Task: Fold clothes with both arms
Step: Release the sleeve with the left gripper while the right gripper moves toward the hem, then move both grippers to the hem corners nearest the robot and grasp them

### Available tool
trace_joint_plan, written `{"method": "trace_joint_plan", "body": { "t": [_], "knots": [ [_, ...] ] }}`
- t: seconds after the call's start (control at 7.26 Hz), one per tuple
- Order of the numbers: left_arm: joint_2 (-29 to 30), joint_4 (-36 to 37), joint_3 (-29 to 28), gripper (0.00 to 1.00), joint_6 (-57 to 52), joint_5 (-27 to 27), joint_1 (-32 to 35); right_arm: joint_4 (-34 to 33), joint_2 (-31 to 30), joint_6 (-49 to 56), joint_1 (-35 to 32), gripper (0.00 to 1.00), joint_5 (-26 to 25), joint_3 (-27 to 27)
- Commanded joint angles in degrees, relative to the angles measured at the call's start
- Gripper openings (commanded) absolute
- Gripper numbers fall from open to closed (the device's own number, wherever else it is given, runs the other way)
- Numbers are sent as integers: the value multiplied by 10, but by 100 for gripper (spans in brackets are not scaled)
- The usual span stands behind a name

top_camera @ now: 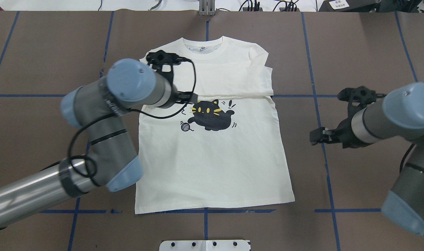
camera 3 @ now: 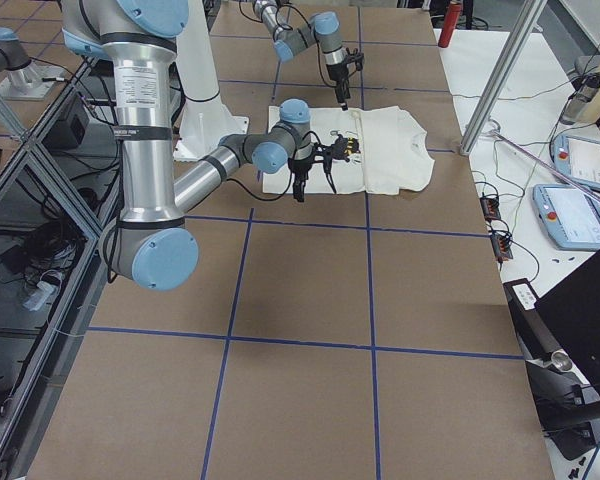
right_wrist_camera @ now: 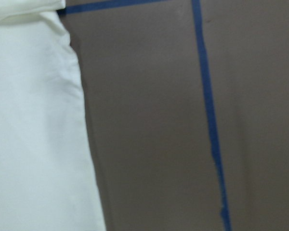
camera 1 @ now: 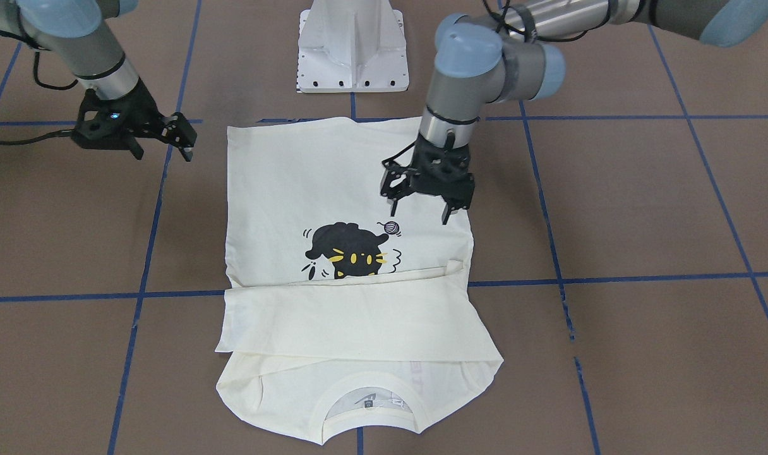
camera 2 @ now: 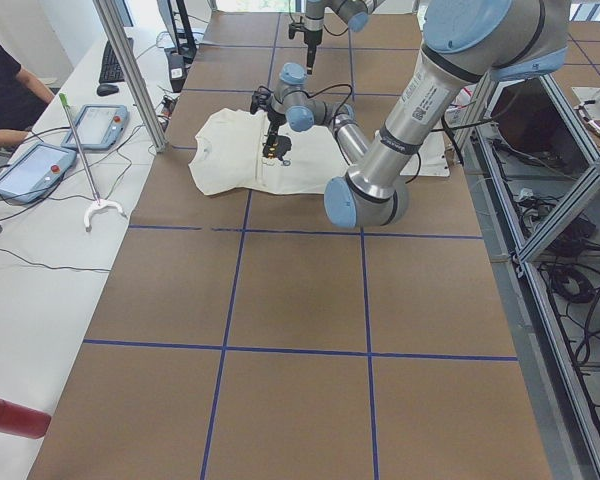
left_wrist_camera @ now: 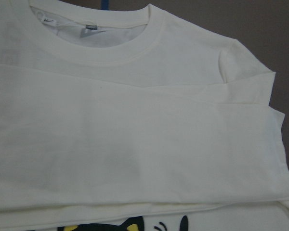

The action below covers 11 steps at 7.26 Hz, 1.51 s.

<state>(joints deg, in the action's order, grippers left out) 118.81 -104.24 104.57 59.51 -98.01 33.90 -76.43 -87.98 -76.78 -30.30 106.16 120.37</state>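
The brown tabletop (top_camera: 355,52), taped into blue squares, carries the cream T-shirt (top_camera: 215,167) flat and front up in its middle, hem toward the robot and collar away; the left arm (top_camera: 104,139) reaches over the shirt's left side, while the right arm (top_camera: 400,115) stands off the cloth on the bare surface to the other side; a sleeve band (camera 1: 352,322) lies folded straight across the chest, just beside the cat print (top_camera: 212,116); the left claw (camera 1: 420,215) is released and empty, spread over the shirt's left edge near the yarn ball, and its tips are held clear above the cloth; the right claw (camera 1: 163,155) is likewise released, holding nothing, apart from the shirt's right edge.

The shirt looks light, limp and soft, with no stiffness to hold a crease; a lifted part would likely sag and drag the loose sleeve layers askew; one-sided pulls would probably skew it. The likeliest holds are pinches at the hem corners (top_camera: 139,208), one per claw, taken thinly at the edge and raised together so the fold comes over square.
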Motion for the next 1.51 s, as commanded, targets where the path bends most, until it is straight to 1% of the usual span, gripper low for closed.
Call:
{"method": "trace_joint_plan", "body": {
  "t": [0.0, 0.28, 0.41, 0.55, 0.69, 0.83, 0.96, 1.1, 1.24, 1.38],
  "knots": [
    [-111, 18, 132, 100, -33, 0, 5, 30, 1, -87, 117, 100, -83, -11],
    [-107, 21, 134, 100, -33, 0, 5, 30, 2, -89, 144, 100, -89, -32],
    [-108, 21, 135, 100, -33, 0, 5, 29, 6, -89, 154, 98, -89, -42],
    [-111, 21, 135, 100, -33, 0, 5, 28, 20, -89, 159, 95, -88, -51],
    [-111, 21, 134, 100, -33, 0, 5, 29, 21, -89, 160, 91, -88, -53],
    [-111, 21, 133, 100, -33, 0, 4, 28, 22, -89, 160, 84, -87, -52],
    [-111, 21, 131, 100, -33, 0, 4, 28, 21, -91, 159, 57, -86, -52],
    [-111, 21, 131, 100, -33, 0, 4, 28, 21, -91, 157, 33, -84, -51],
    [-111, 21, 131, 100, -33, 0, 4, 29, 21, -90, 155, 16, -82, -47],
    [-111, 21, 131, 100, -33, 0, 3, 29, 20, -91, 155, 4, -82, -44]
  ]
}}
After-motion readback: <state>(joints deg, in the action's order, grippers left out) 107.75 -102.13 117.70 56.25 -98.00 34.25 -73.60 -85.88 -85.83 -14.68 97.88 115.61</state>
